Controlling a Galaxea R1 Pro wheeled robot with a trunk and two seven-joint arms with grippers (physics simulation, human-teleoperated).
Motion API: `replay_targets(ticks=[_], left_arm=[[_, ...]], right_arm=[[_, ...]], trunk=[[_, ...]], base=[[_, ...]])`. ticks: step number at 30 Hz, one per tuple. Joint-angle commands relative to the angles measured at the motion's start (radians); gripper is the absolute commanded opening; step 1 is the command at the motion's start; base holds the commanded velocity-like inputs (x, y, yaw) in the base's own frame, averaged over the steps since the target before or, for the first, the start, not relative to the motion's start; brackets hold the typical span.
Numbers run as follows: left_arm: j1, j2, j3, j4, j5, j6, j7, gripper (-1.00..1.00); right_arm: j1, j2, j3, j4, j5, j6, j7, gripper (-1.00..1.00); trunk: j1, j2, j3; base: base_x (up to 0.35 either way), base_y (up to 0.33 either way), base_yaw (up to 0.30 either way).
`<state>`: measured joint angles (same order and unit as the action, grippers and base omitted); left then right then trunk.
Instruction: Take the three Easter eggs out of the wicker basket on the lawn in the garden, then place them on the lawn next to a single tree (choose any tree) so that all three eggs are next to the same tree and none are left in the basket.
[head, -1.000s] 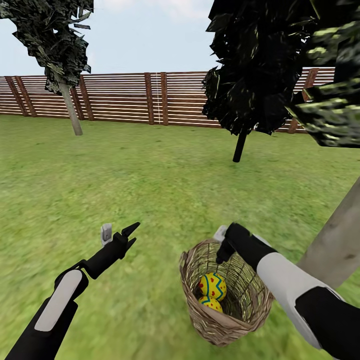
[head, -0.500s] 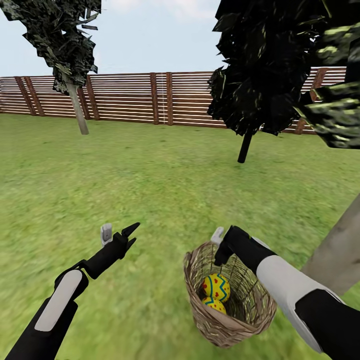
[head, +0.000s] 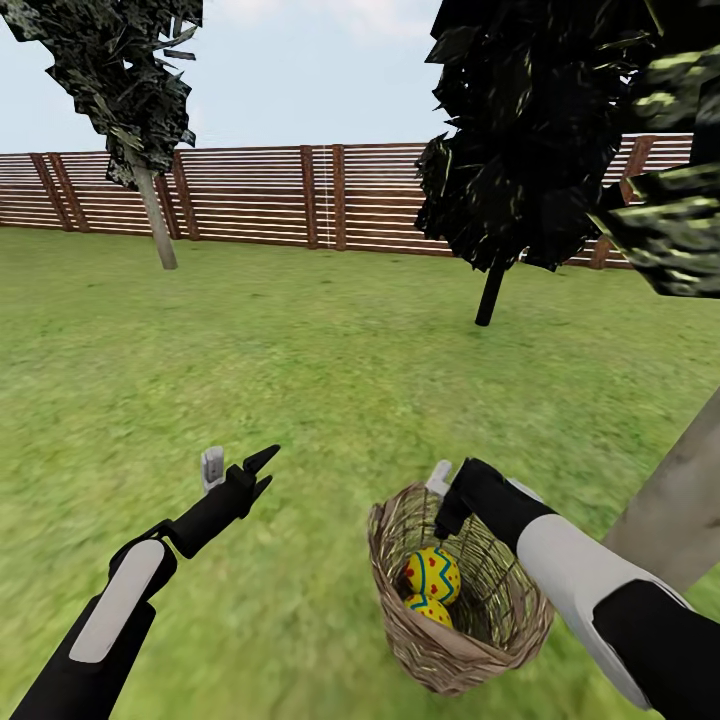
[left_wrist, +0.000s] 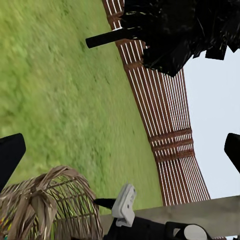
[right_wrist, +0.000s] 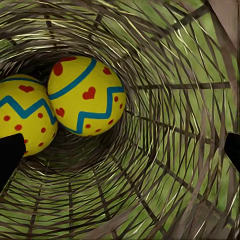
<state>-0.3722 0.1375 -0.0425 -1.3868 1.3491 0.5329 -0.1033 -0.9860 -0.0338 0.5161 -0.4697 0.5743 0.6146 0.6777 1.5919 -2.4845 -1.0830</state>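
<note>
- Since half a second ago, the right gripper (head: 441, 503) has sunk slightly toward the mouth of the small round tan wicker basket (head: 455, 655); the view, the basket and the left arm are unchanged.
- The right gripper stands at the far rim of the basket. Its dark fingertips sit wide apart at the two edges of the right wrist view, with nothing between them.
- Two bright yellow Easter eggs with blue zigzag bands and red spots (right_wrist: 86, 96) lie touching at the basket bottom, straight ahead of the right gripper and a little off its centre line. Whether a third lies hidden there cannot be told.
- The basket's axis runs roughly along the right gripper's approach line, so a straight advance should reach the nearer egg.
- The left gripper (head: 238, 462) hovers over the mottled green lawn (head: 300, 370), well to the side of the basket, fingers apart and empty; the right arm is the nearer one.
- The thick pale grey-beige tree trunk (head: 675, 510) rises just beyond the right arm, near the basket.
</note>
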Motion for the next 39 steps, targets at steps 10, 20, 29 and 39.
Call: replay_targets(ticks=[10, 20, 29, 39], left_arm=[[-0.001, 0.001, -0.001, 0.000, 0.004, 0.002, -0.001, 1.00], [-0.001, 0.001, -0.001, 0.000, 0.004, 0.002, -0.001, 1.00], [-0.001, 0.001, -0.001, 0.000, 0.003, 0.002, 0.000, 1.00], [-0.001, 0.001, -0.001, 0.000, 0.004, 0.004, -0.002, 1.00]], right_arm=[[0.000, 0.007, 0.015, -0.003, 0.116, -0.050, 0.005, 1.00], [0.000, 0.010, 0.016, -0.005, 0.118, -0.082, 0.011, 1.00], [0.000, 0.011, 0.015, -0.006, 0.115, -0.088, 0.014, 1.00], [0.000, 0.009, 0.015, -0.006, 0.120, -0.085, 0.013, 1.00]], trunk=[[0.000, 0.000, -0.001], [0.000, 0.000, -0.001], [0.011, -0.017, -0.034], [0.016, -0.019, -0.073]], base=[[0.000, 0.000, 0.000], [0.000, 0.000, 0.000], [0.000, 0.000, 0.000], [0.000, 0.000, 0.000]])
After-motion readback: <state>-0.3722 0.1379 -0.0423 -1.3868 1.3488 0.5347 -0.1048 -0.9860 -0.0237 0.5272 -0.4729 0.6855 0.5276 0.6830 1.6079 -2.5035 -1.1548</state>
